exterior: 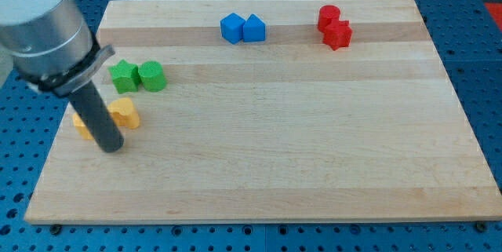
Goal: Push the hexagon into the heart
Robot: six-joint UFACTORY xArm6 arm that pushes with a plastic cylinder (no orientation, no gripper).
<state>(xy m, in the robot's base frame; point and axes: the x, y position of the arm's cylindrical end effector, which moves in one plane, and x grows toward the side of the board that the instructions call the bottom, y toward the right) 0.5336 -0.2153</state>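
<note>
Two yellow blocks lie at the board's left side. One yellow block point(125, 114), with a rounded outline that looks like the heart, sits just right of the rod. The other yellow block point(80, 126) lies on the rod's left and is partly hidden behind it, so I cannot make out its shape; it may be the hexagon. My tip point(112, 149) rests on the board just below and between the two yellow blocks. The rod passes between them, close to both.
A green star point(121, 75) and a green rounded block point(152, 76) sit side by side above the yellow blocks. Two blue blocks point(232, 28) point(254, 28) touch at the top middle. Two red blocks point(329, 16) point(338, 35) touch at the top right. The board's left edge point(49, 158) is near the tip.
</note>
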